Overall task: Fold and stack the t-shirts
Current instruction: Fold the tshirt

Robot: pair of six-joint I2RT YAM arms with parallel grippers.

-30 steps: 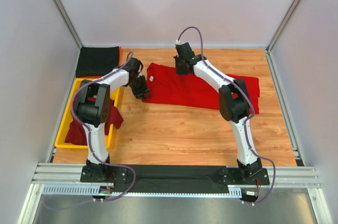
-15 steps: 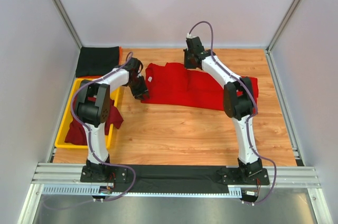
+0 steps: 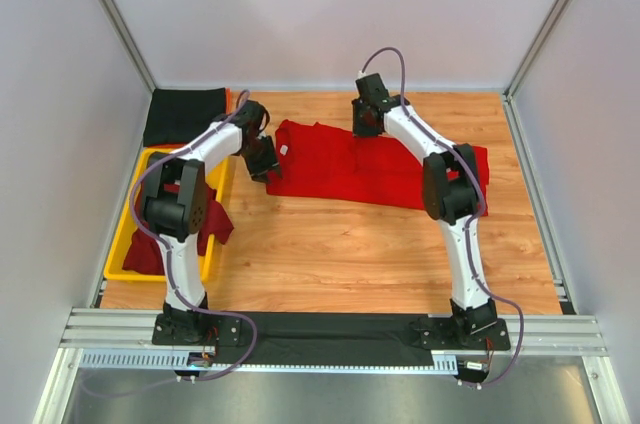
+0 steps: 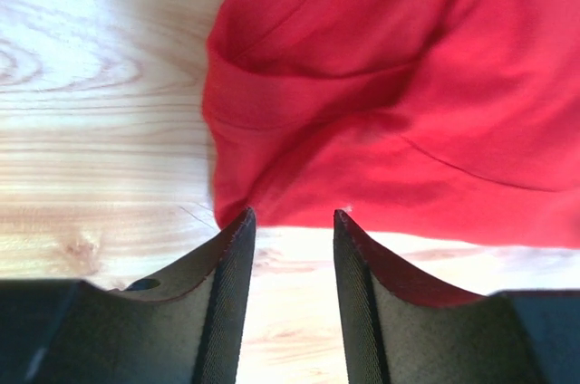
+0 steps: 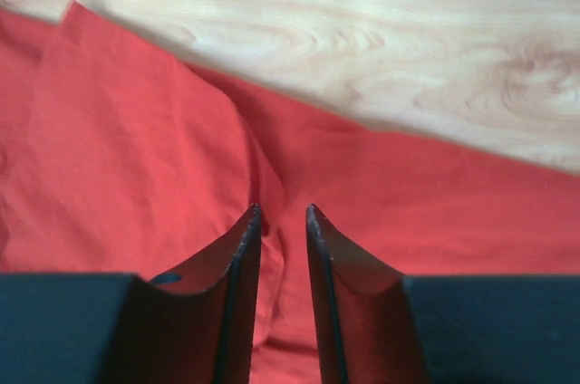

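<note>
1. Seen from above, your left gripper (image 3: 266, 170) sat at the left edge of the red shirt (image 3: 370, 169), just below its white label (image 3: 287, 150). Its fingers were too dark and small to read there.
2. In the left wrist view, your left gripper (image 4: 293, 214) stood parted with bare table (image 4: 91, 130) showing in the gap and nothing between the fingers. The red shirt (image 4: 408, 85) lay bunched just past the tips. Whether its hem touched the left finger, you could not tell.
3. Your right gripper (image 3: 363, 130) hung over the red shirt's far edge. In its wrist view the right gripper (image 5: 283, 208) was only narrowly parted above a crease in the red shirt (image 5: 136, 130). No cloth was visibly pinched.
4. The red shirt lay spread across the middle and right of the table (image 3: 350, 244), and the right arm (image 3: 445, 189) covered part of it.
5. The black shirt (image 3: 185, 116) lay folded at the far left corner. An orange sliver (image 3: 229, 99) beside it was too small to identify.
6. Maroon shirts (image 3: 215, 224) lay in the yellow tray (image 3: 122, 244) and spilled over its right rim. The left arm (image 3: 178, 206) hid much of them, so you could not count them.
</note>
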